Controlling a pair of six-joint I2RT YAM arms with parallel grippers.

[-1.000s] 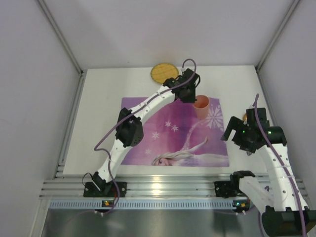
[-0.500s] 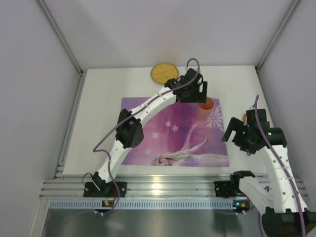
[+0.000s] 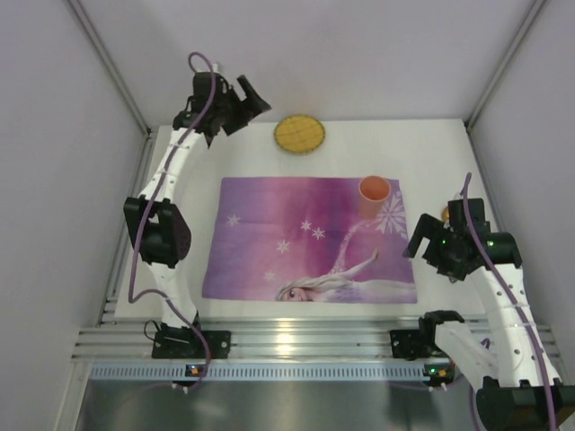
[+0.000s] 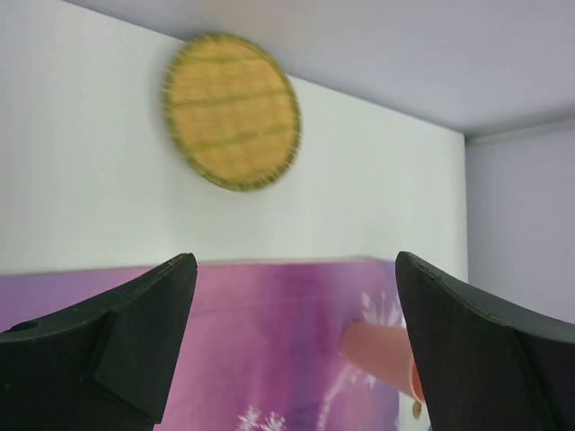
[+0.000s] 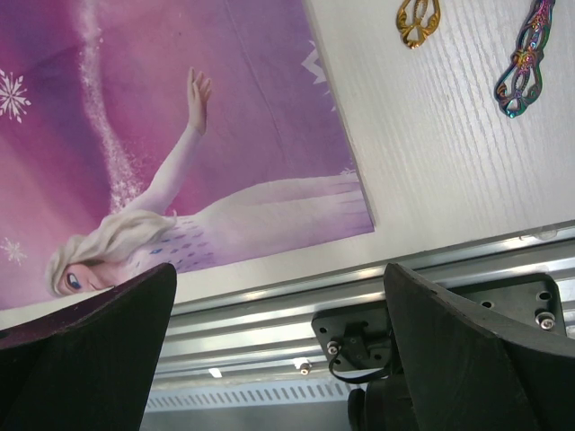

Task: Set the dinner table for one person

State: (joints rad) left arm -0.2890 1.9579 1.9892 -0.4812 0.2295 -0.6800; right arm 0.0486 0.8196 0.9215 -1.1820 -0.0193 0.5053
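**Both grippers stand open; the cup sits on the placemat**

We see the dinner table (image 3: 431, 144) as a plain white top filling the floor of the enclosure, from the arm bases at the near edge to the back wall. A purple printed placemat (image 3: 296, 224) lies flat across its middle. An orange-pink cup (image 3: 374, 190) stands upright on the placemat's far right corner, mouth up. A round yellow woven disc (image 3: 299, 134) lies on bare table just beyond the placemat's far edge, close to the back wall and apart from the cup.

The left gripper (image 4: 295, 265) is raised over the far left corner of the table, well away from the cup but near the disc. We see its two dark fingers spread wide with nothing between them. Through the gap its wrist camera looks down on the disc, the far edge of the placemat and part of the cup.

The right gripper (image 5: 279, 274) hangs above the near right part of the table, over the placemat's near right corner. Its fingers are also wide apart and hold nothing. Beyond them, on bare table to the right of the placemat, lie a small gold piece (image 5: 418, 20) and a rainbow-coloured piece (image 5: 524, 58). Both are ornate metal and cut off by the frame, so we cannot tell what they are. A metal rail (image 5: 269, 314) runs along the table's near edge.
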